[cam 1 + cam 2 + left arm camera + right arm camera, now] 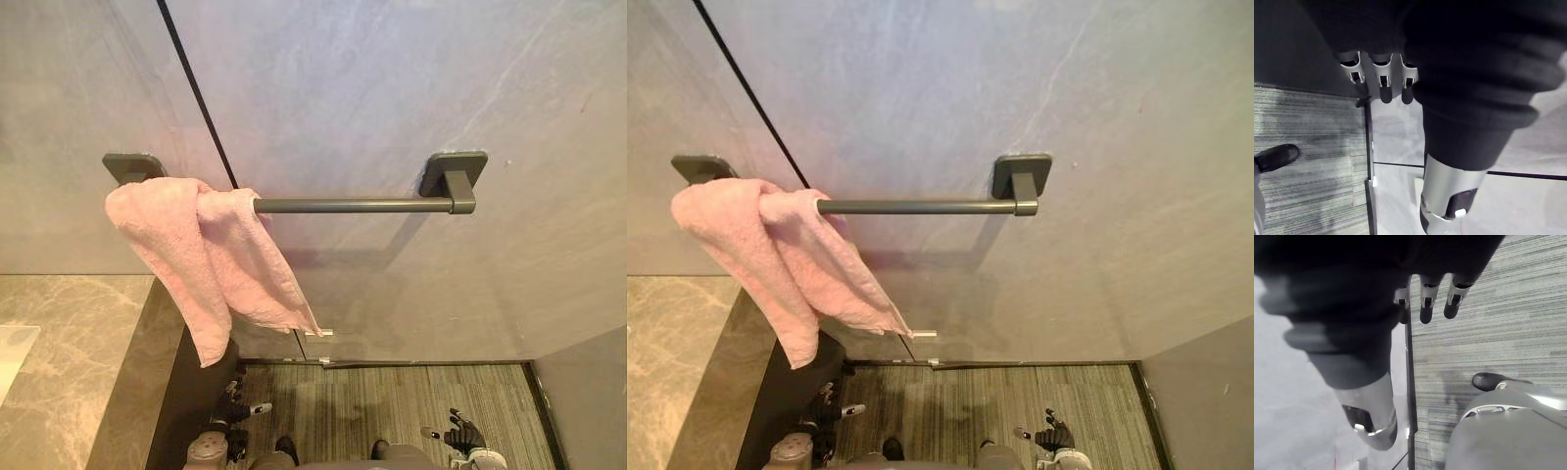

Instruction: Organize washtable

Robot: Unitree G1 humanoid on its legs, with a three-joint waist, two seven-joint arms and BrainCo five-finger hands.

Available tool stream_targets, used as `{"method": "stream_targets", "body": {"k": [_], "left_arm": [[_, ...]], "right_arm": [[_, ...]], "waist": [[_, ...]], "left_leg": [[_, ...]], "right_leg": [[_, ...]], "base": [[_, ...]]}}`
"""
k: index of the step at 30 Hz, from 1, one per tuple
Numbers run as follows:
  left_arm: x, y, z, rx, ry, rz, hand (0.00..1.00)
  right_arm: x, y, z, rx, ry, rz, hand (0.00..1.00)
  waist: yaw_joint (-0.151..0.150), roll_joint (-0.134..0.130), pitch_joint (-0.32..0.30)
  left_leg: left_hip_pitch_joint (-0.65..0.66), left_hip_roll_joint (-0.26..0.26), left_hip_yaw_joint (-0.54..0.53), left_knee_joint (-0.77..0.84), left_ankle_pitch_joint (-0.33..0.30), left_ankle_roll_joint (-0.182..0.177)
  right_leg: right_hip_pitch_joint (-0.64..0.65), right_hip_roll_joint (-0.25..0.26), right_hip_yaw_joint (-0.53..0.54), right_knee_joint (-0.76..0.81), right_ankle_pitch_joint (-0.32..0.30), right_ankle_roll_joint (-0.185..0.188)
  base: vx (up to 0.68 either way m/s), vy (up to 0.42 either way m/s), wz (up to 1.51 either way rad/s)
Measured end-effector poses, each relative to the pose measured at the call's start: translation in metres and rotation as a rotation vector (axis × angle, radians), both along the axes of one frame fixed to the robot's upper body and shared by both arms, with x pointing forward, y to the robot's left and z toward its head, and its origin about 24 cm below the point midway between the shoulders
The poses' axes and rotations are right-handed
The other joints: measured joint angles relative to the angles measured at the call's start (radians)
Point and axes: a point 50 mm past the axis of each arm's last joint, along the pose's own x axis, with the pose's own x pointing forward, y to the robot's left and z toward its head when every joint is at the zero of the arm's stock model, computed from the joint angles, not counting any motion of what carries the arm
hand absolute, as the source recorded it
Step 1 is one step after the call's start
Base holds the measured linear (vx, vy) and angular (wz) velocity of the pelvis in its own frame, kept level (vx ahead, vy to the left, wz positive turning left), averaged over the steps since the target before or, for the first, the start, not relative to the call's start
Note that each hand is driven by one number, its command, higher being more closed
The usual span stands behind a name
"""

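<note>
Left hand (1382,78): fingers straight, slightly apart, dark tips pointing down, closed on nothing; thumb (1442,208) set off to one side, also free. Hung low by the robot's left side, above the striped grey floor (392,401) at the foot of the wall. Right hand (1425,301): fingers likewise straight and a little spread, nothing between them, thumb (1371,423) apart; held low on the right over the same floor, well apart from the towel. Pink towel (211,259): terry cloth, draped over the left end of the towel bar (353,206), bunched against the left mount (132,166) and hiding that stretch of rail. Long axis running downward and a little rightward from the bar; two tails, the longer one ending in a blunt corner pointing at the floor, the shorter one tapering to a point further right, just in front of the wall. Bar: dark grey, slim, long axis level and left to right along the grey stone wall (392,88), right end fixed in the right mount (454,176), right portion bare. Marble counter (69,333): beige, veined, below and left of the towel, not touching it.
</note>
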Motion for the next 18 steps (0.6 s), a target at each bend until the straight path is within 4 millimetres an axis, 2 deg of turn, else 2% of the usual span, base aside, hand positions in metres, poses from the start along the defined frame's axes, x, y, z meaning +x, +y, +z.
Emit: {"method": "stream_targets", "body": {"k": [4, 7, 10, 11, 14, 18], "left_arm": [[-0.001, 0.013, 0.004, 0.035, -0.008, -0.001, 0.0], [0.005, 0.017, 0.014, 0.053, -0.07, -0.007, 0.0], [0.015, 0.017, 0.032, 0.056, -0.186, -0.009, 0.0], [0.022, 0.016, 0.045, 0.051, -0.266, -0.006, 0.0], [0.031, 0.016, 0.063, 0.034, -0.378, -0.002, 0.0], [0.039, 0.014, 0.079, 0.019, -0.467, -0.004, 0.0]], "right_arm": [[-0.003, -0.001, -0.001, -0.003, 0.009, -0.002, 0.0], [-0.004, -0.003, 0.0, -0.008, 0.01, -0.002, 0.0], [-0.003, -0.004, 0.001, -0.013, -0.003, 0.003, 0.0], [-0.001, -0.005, 0.004, -0.021, -0.023, 0.005, 0.0], [-0.003, -0.009, 0.005, -0.033, -0.021, 0.008, 0.0], [0.001, -0.009, 0.006, -0.042, -0.029, 0.026, 0.0]], "waist": [[0.0, -0.022, -0.013], [0.003, -0.026, -0.016], [0.003, -0.023, -0.018], [0.0, -0.018, -0.022], [0.002, -0.004, -0.032], [0.006, -0.004, -0.032]], "left_leg": [[0.008, -0.005, -0.022, -0.045, 0.029, 0.003], [0.008, -0.008, -0.033, -0.051, 0.034, 0.005], [0.005, -0.013, -0.047, -0.051, 0.035, 0.006], [-0.002, -0.018, -0.065, -0.051, 0.037, 0.009], [-0.005, -0.022, -0.08, -0.052, 0.037, 0.009], [-0.004, -0.02, -0.093, -0.051, 0.037, 0.009]], "right_leg": [[-0.004, 0.001, -0.015, 0.0, 0.0, 0.0], [-0.006, -0.001, -0.02, 0.0, 0.0, 0.0], [-0.005, -0.006, -0.03, -0.003, -0.002, 0.003], [-0.003, -0.012, -0.046, -0.002, -0.008, 0.011], [0.004, -0.014, -0.058, -0.003, -0.008, 0.011], [0.02, -0.011, -0.068, -0.008, -0.008, 0.01]], "base": [[-0.05, -0.004, 0.14], [-0.05, 0.0, 0.09], [-0.02, 0.009, 0.14], [0.01, 0.009, 0.26], [0.04, 0.001, 0.16], [0.04, -0.013, 0.1]]}}
